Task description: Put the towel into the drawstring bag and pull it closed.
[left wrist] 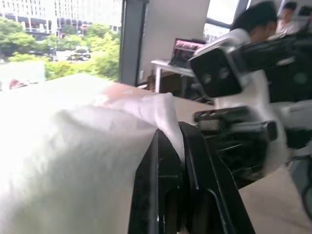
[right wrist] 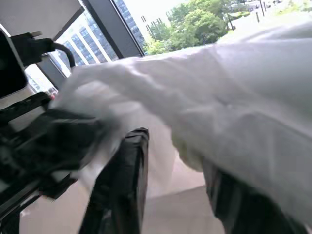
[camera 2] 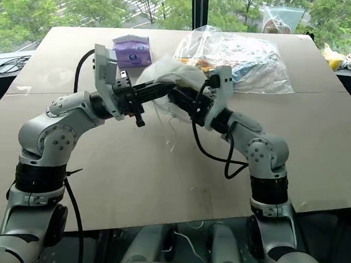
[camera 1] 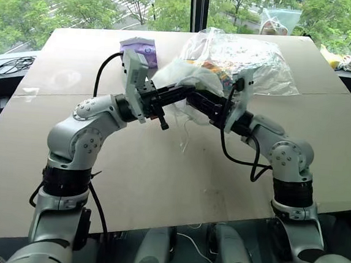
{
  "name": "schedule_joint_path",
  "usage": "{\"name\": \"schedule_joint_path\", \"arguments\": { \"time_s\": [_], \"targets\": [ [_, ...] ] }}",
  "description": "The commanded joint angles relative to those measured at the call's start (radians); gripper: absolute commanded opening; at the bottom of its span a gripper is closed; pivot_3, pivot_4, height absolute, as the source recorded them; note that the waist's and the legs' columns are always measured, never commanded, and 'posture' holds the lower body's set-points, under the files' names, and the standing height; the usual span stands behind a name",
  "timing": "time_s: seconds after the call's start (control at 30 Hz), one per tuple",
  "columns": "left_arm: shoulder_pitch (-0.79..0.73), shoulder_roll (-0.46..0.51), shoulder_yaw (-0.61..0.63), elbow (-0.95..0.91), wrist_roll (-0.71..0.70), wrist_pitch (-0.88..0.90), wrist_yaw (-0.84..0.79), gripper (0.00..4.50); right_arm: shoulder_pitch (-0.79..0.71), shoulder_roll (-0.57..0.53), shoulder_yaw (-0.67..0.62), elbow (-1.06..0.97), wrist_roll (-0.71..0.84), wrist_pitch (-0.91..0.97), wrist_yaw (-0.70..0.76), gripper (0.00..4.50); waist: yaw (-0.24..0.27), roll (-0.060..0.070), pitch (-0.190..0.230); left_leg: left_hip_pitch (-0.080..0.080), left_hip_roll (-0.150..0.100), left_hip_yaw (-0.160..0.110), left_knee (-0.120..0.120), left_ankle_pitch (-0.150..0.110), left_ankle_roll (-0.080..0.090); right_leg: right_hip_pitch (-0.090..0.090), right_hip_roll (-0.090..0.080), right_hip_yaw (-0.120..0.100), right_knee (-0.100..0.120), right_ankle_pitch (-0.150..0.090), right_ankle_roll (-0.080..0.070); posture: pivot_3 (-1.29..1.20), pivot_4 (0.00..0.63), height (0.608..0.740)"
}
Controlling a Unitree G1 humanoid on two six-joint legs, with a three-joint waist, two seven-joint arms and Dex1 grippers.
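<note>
We see left claw (camera 1: 180,95) clamped tight on bag (camera 1: 189,77) fabric, holding it above worktop (camera 1: 159,179). Bag hangs between both claws. Right claw (camera 1: 193,100) just beside, fingers apart under fabric, gripping nothing we can confirm. Towel hidden; possibly inside bag.

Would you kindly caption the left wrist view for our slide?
Left gripper pinches the white drawstring bag, with the right gripper's arm close beside it.

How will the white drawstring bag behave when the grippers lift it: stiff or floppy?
Probably floppy: the drawstring bag sags in folds between the left gripper and the right gripper. Likely light too, since the thin fabric looks translucent. Its cord dangles loose.
</note>
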Motion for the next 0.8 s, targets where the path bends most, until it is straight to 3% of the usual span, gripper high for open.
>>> {"name": "schedule_joint_path", "arguments": {
  "time_s": [0.03,0.3,0.37,0.47,0.57,0.7,0.8],
  "targets": [
    [-0.034,-0.011,-0.019,0.038,0.084,-0.099,-0.005,0.00,0.016,-0.060,-0.045,-0.106,0.094,0.054,0.060,2.56,0.000,0.000,0.000,0.000,0.000,0.000,0.000,0.000,0.000,0.000,0.000,0.000,0.000,0.000,0.000,0.00,0.150,0.740],
    [-0.048,-0.054,-0.037,0.122,0.188,-0.196,0.007,0.00,0.081,-0.166,-0.180,-0.181,0.315,0.099,0.118,2.56,-0.002,0.000,0.000,0.000,0.001,0.000,-0.001,0.000,0.000,0.000,0.000,0.000,0.000,0.000,0.000,0.00,0.150,0.740],
    [-0.051,-0.061,-0.028,0.123,0.188,-0.197,0.012,0.00,0.105,-0.215,-0.157,-0.154,0.208,0.060,0.086,2.56,0.000,0.000,0.000,0.000,0.001,-0.001,-0.001,0.000,0.000,0.000,0.000,-0.001,0.000,0.000,0.000,0.00,0.150,0.740],
    [-0.050,-0.063,-0.024,0.120,0.191,-0.197,0.014,0.00,0.170,-0.363,0.026,-0.120,-0.059,-0.032,0.106,2.56,0.001,-0.001,0.000,0.000,0.000,0.001,0.000,0.000,0.000,0.000,-0.001,0.000,0.000,0.000,0.000,0.00,0.150,0.740],
    [-0.045,-0.066,-0.025,0.112,0.193,-0.193,0.014,0.00,0.213,-0.445,0.181,-0.105,-0.206,-0.105,0.167,2.56,0.000,-0.001,0.000,0.000,0.000,0.001,0.000,0.000,0.000,0.000,-0.002,0.000,-0.001,0.000,0.000,0.00,0.150,0.740],
    [-0.047,-0.073,-0.023,0.108,0.198,-0.189,0.016,0.00,0.212,-0.415,0.286,-0.001,-0.371,-0.224,0.152,2.56,-0.005,-0.001,0.000,0.000,0.001,0.001,0.000,0.000,0.000,-0.001,0.001,0.001,-0.001,0.000,0.000,0.00,0.150,0.740],
    [-0.050,-0.076,-0.019,0.100,0.195,-0.182,0.022,0.00,0.198,-0.365,0.301,0.048,-0.418,-0.264,0.152,3.34,-0.001,-0.001,0.000,0.000,0.001,0.001,0.000,0.000,0.000,-0.001,0.002,0.001,0.000,0.000,0.000,0.00,0.150,0.740]
  ]
}}
